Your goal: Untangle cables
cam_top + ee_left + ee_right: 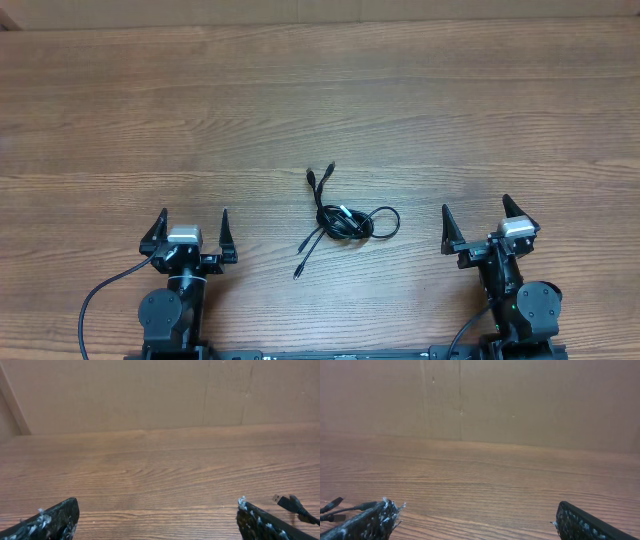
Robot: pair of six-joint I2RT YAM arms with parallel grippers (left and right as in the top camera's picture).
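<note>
Holding the left claw (193,213) and right claw (476,204) spread wide and empty, flanking the cables (345,220) lying knotted on the worktop (320,100) midway between them; judging these light, limp, snag-prone, best pinched near a loose plug end (299,273).

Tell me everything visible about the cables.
The cables are thin, black, rubbery-looking cords knotted into one small bundle lying flat on the wooden table, between the left gripper and right gripper, touched by neither. Two plug ends stick out toward the far side, two trail toward the near edge, and a loop bulges right.
</note>
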